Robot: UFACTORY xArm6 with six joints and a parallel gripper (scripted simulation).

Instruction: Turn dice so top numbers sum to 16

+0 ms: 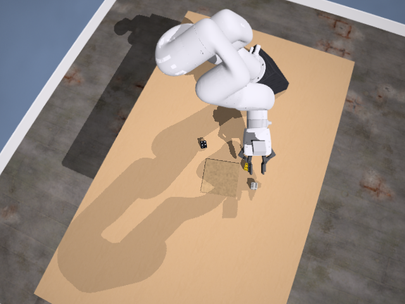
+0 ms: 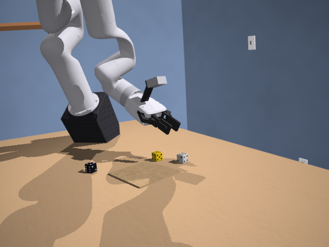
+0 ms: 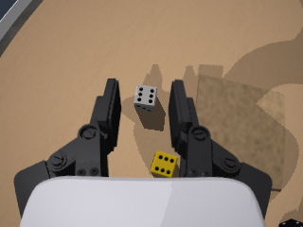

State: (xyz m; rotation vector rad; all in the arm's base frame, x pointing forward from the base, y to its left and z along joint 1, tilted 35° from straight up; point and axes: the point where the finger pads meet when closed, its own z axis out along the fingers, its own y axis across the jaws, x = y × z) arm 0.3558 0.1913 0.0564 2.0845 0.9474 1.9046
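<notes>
Fingers partly open above the counter, gripping nothing, white die and yellow die off the mat, black die nearer the counter's left edge in the top view.

In my top view, the near die and farther die lie right of the mat; the third die (my outlier) sits beyond its upper-left corner.
</notes>
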